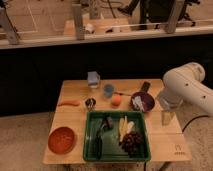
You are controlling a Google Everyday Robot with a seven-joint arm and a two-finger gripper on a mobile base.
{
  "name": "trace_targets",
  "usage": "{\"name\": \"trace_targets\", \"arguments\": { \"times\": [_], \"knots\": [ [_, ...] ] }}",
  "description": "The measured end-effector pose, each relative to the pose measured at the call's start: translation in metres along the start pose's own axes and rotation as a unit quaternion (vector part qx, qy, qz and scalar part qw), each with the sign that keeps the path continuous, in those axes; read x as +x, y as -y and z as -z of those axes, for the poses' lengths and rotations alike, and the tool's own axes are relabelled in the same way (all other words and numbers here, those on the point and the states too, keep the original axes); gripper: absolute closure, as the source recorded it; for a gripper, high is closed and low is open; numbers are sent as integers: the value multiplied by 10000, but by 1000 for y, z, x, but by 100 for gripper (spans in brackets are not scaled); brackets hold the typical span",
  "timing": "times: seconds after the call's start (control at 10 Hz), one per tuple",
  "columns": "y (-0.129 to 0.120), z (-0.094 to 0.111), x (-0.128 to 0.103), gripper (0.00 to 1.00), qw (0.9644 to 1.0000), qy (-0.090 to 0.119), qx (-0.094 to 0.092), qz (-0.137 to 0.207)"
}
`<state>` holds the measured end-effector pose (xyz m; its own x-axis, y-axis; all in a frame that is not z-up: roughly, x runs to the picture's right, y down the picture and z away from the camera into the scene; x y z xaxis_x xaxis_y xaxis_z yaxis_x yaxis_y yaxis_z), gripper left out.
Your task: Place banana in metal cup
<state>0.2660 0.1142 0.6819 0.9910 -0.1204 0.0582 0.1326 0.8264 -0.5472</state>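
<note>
Arm [192, 87] cut off at right edge, gripper [167, 118] over right side of table [75, 91], state open

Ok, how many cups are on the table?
2: blue cup at back centre, metal cup just left-front of it. Gripper hangs over the table's right edge.
</note>
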Motion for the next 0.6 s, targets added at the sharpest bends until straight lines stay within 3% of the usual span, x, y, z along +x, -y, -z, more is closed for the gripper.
{"name": "trace_targets", "arguments": {
  "times": [0.1,0.2,0.3,0.5,0.6],
  "knots": [
    [-3,0,-20,20,9973,64,-30,728],
    [-4,0,-35,20,9919,101,-37,1268],
    [-7,2,-50,20,9810,172,-22,1934],
    [-16,5,-60,20,9547,280,-1,2963],
    [-22,7,-65,20,9319,331,48,3611]
  ]
}}
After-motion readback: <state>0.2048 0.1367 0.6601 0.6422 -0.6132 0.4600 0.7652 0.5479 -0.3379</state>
